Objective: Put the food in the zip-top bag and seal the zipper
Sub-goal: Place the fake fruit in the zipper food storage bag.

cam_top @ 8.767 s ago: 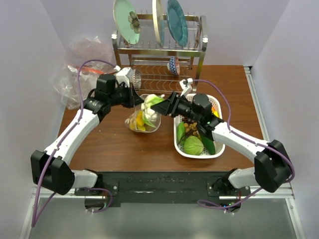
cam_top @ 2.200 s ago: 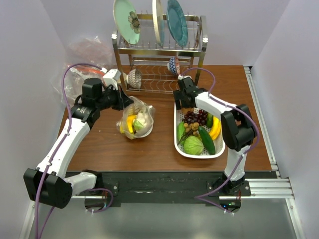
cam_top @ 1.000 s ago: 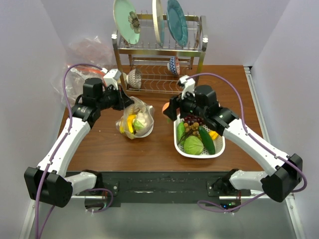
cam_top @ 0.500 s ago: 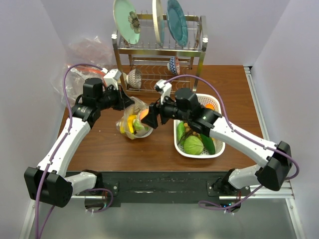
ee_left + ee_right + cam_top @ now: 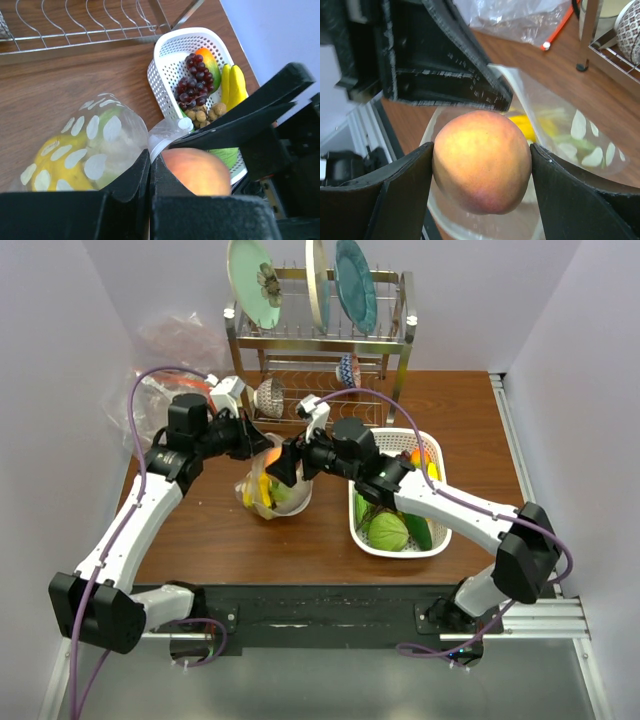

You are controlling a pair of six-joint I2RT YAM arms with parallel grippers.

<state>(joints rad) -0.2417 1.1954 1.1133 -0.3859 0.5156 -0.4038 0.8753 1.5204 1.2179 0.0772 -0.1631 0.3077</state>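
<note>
The dotted zip-top bag (image 5: 272, 490) stands on the table with yellow bananas and a pale green piece inside; it also shows in the left wrist view (image 5: 95, 145) and the right wrist view (image 5: 570, 135). My left gripper (image 5: 250, 441) is shut on the bag's mouth edge (image 5: 165, 140) and holds it up. My right gripper (image 5: 280, 462) is shut on an orange-pink peach (image 5: 481, 160) and holds it right over the open mouth. The peach also shows in the left wrist view (image 5: 196, 171) and in the top view (image 5: 272, 456). The zipper strip is not clearly visible.
A white basket (image 5: 440, 536) at the right holds grapes, bananas, a cucumber and a green cabbage. A metal dish rack (image 5: 320, 350) with plates stands at the back. A heap of plain clear plastic (image 5: 160, 370) lies at the back left.
My right gripper took the peach from the basket and carried it left to the bag's mouth. The left gripper kept its hold on the bag.
</note>
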